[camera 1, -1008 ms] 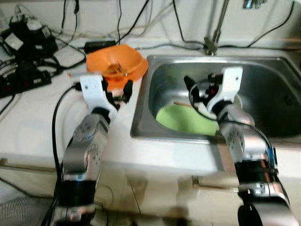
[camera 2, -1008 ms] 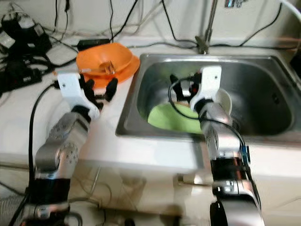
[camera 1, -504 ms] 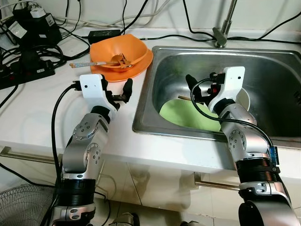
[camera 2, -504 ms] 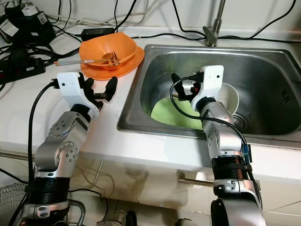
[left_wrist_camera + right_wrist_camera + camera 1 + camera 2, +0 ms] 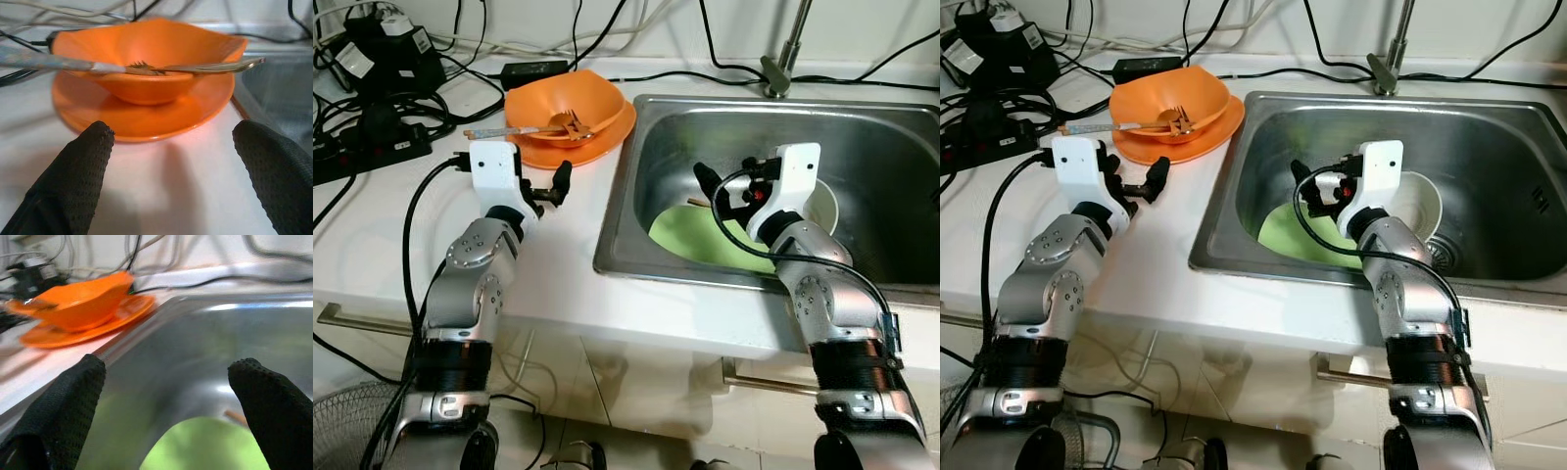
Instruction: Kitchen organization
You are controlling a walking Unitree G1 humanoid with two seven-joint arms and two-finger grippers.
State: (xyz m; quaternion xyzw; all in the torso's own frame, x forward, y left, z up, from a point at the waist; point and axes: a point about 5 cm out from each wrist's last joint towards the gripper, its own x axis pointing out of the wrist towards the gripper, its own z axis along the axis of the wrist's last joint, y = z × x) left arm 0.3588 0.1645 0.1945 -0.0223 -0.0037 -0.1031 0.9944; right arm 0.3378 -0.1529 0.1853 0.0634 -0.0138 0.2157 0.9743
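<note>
From the left eye, a glossy orange bowl [image 5: 570, 99] with a wavy, faceted rim sits on a flat orange plate [image 5: 603, 144] near the back edge of the pale worktop [image 5: 382, 235], just beside the sink's left rim. A long utensil [image 5: 524, 128] lies across the bowl's rim, its long axis running left to right, the pale handle sticking out toward the worktop's left side. The left tool [image 5: 548, 191] hovers in front of the plate, its black fingers spread and empty. In the brushed steel sink [image 5: 891, 147], a smooth green plate [image 5: 700, 235] lies flat at the front left and a white bowl [image 5: 826, 208] stands near the drain; the right tool [image 5: 722, 196] hangs over the green plate, released. Black cables [image 5: 372, 137] tangle at the worktop's back left corner. In the left wrist view, the textured black fingers [image 5: 73, 181] frame the orange bowl, apart from it. In the right wrist view, the fingers [image 5: 63, 406] stand wide over the sink's shiny wall, a thin brown stick [image 5: 238, 417] lying by the green plate's edge.
</note>
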